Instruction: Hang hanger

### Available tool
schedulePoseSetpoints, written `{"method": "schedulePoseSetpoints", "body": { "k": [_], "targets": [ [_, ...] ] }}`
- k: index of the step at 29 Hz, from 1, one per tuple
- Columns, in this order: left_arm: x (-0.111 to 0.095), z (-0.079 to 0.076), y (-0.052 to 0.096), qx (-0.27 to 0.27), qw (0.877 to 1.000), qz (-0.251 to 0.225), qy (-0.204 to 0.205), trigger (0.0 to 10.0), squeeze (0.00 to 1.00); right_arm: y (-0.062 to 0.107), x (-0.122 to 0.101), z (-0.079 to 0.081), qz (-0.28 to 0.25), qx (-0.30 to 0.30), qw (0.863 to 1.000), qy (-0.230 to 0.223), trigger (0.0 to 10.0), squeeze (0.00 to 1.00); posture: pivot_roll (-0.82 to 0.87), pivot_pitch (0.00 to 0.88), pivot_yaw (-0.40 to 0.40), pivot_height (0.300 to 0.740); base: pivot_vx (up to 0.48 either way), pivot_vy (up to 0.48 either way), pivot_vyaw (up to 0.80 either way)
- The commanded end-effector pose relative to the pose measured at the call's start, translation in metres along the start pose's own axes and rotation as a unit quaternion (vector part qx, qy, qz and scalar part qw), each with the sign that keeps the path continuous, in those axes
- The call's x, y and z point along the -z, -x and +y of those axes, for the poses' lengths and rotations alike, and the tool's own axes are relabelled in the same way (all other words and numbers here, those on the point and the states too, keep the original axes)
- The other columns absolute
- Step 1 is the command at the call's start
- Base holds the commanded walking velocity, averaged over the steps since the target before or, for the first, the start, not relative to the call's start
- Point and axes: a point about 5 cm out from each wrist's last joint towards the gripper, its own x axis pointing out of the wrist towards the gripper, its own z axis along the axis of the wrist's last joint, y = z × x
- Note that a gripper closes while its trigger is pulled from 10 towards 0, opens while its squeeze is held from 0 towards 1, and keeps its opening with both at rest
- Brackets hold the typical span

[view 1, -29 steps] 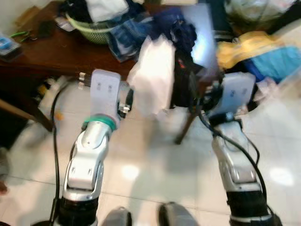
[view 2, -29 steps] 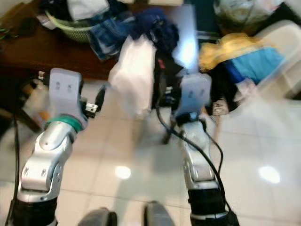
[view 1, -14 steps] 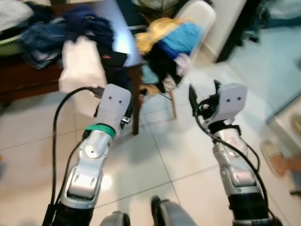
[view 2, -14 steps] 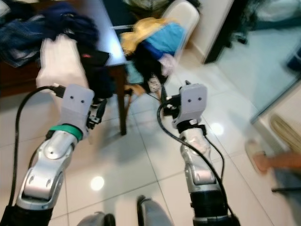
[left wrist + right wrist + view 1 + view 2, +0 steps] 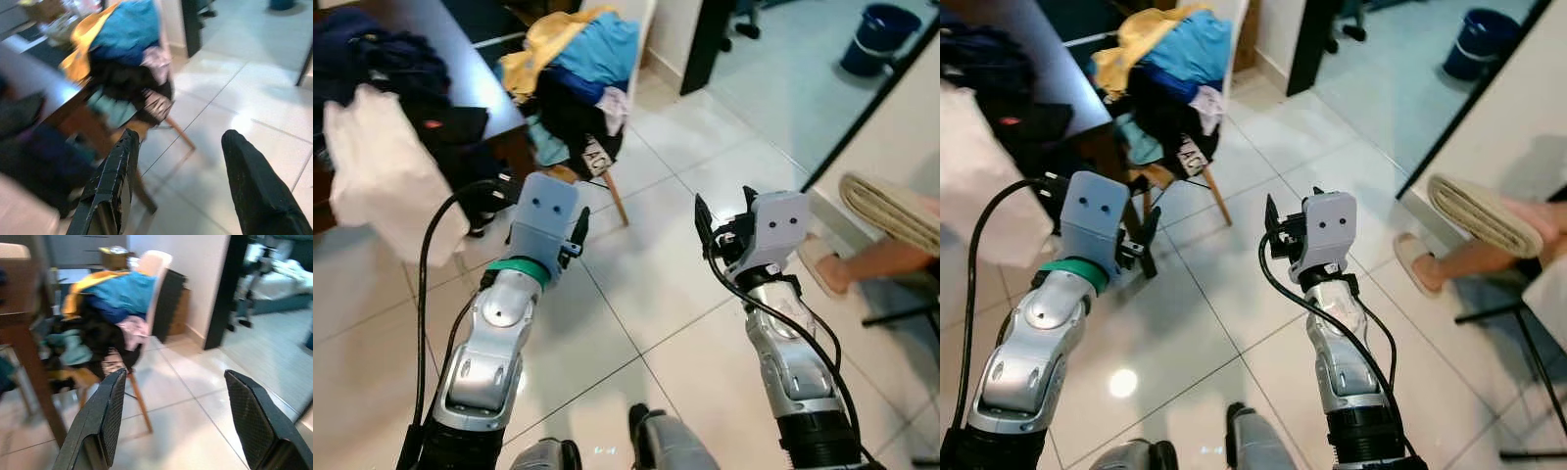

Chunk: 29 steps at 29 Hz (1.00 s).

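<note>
The left gripper (image 5: pixel 181 186) is spread wide with nothing between its fingers (image 5: pixel 115 176), and it is held out over the tiled floor (image 5: pixel 646 284). The right gripper (image 5: pixel 181 426) is likewise spread and empty, raised beside the left one. No hanger can be made out anywhere, so its place cannot be told.

Taking the chair (image 5: pixel 156 274) as landmark: it stands ahead of both grippers, nearer the left one, with pale back and slanting wooden legs (image 5: pixel 615 201). A heap of clothes (image 5: pixel 573 69) is piled on it, yellow and blue on top, black and teal beneath, spilling over the seat and hiding it. To the chair's left, just beside it, stands a dark table (image 5: pixel 460 69) bearing more dark clothes (image 5: pixel 382 59); a white garment (image 5: pixel 382 181) hangs off the table's edge, in front of the left arm (image 5: pixel 494 343). Behind the chair, to its right, a dark door frame (image 5: pixel 710 39) opens onto another room, where a blue bin (image 5: pixel 869 37) stands well apart from the chair. Far to the chair's right, beyond the right arm (image 5: pixel 788 362), a person's foot in a sandal (image 5: pixel 827 269) rests on the floor, and the other foot, in a beige sandal (image 5: pixel 886 211), is raised above it.
</note>
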Motion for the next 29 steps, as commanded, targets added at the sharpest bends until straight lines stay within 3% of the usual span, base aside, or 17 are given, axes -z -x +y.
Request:
{"method": "schedulePoseSetpoints", "body": {
  "k": [1,29],
  "targets": [
    [-0.0022,-0.006,-0.0007,0.018,1.0,-0.012,0.001,10.0,0.0,0.0012,0.0017,-0.0023,0.001,0.002,1.0,0.001,10.0,0.0,-0.01,0.099,0.051,0.74,0.0,0.0,-0.8],
    [-0.0063,-0.0093,-0.0004,0.027,0.999,-0.028,0.005,10.0,0.0,0.003,0.0003,-0.0012,-0.003,0.001,1.0,0.004,10.0,0.0,-0.02,0.131,0.056,0.74,0.0,0.0,-0.8]
  ]
}}
